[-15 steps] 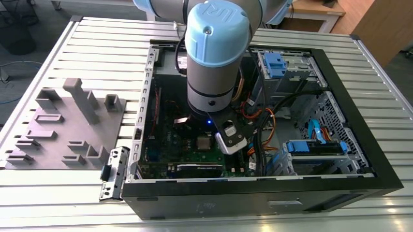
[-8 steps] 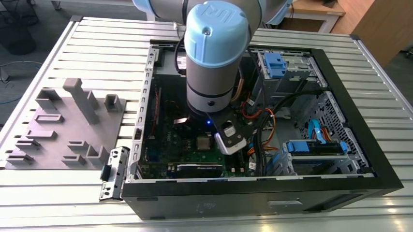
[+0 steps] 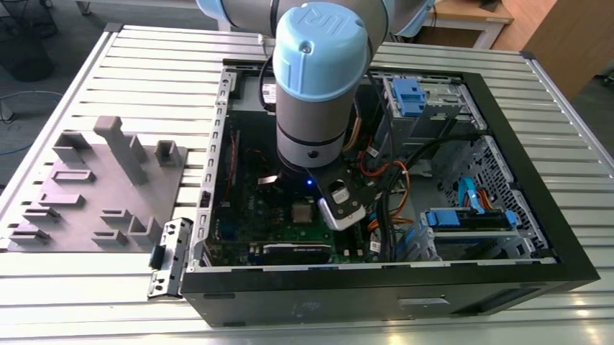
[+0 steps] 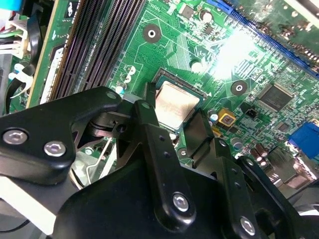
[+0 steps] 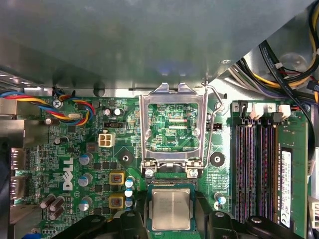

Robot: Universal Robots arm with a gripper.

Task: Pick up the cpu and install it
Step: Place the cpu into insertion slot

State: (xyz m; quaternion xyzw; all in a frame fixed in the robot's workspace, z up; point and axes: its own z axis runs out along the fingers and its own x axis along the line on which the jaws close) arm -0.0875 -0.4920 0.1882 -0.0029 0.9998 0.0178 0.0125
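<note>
Pincer (image 5: 170, 214) toward black computer case's (image 3: 384, 287) 7 o'clock, over small silvery-grey square cpu (image 5: 171, 206) in socket (image 5: 169, 182), grip can't tell; seating step, I'd judge: chip must lie flat.

Our arm (image 3: 321, 79) stands near-vertical at the upper centre of the exterior view, wrist low; our hand (image 4: 174, 107) points downward, black fingers (image 4: 149, 129) spread apart.

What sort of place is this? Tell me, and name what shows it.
Probably a robotics lab bench for computer assembly: an open computer case lies on a slotted metal table, a grey parts tray beside it, and the robot arm reaches down over its circuit board.
</note>
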